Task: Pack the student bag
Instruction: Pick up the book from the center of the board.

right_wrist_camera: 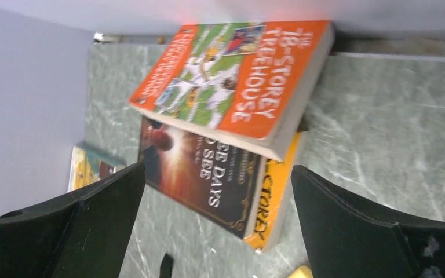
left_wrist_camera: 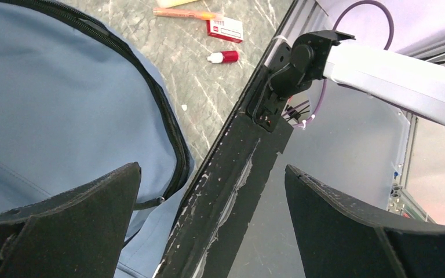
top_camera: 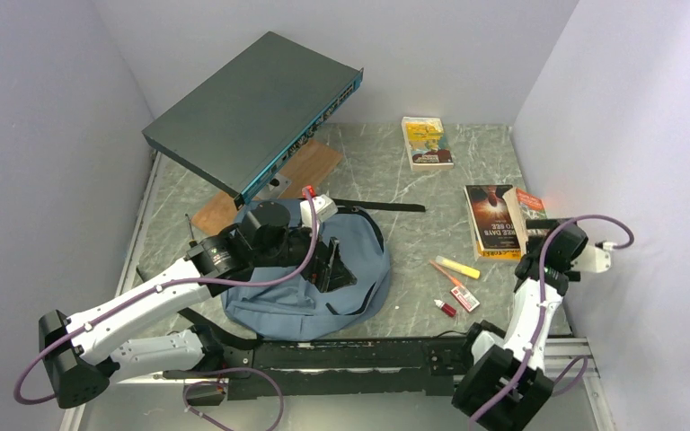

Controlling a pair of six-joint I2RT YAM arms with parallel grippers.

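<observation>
The student bag (top_camera: 296, 301), a blue-grey backpack with a black zipper, lies flat at the table's near left; it also fills the left of the left wrist view (left_wrist_camera: 52, 98). My left gripper (top_camera: 331, 268) hovers over the bag's right part, open and empty (left_wrist_camera: 211, 223). My right gripper (top_camera: 535, 235) is open and empty (right_wrist_camera: 217, 223), just short of a stack of books: an orange Treehouse book (right_wrist_camera: 237, 81) on a dark book (right_wrist_camera: 203, 174) on a yellow one (right_wrist_camera: 272, 202).
A tilted dark grey metal box (top_camera: 252, 112) leans over a wooden board (top_camera: 301, 171) at the back left. A yellow book (top_camera: 427, 142) lies at the back. A yellow highlighter (top_camera: 458, 267), orange pen (top_camera: 443, 272), red-white box (top_camera: 464, 298) and small red bottle (top_camera: 446, 308) lie right of the bag.
</observation>
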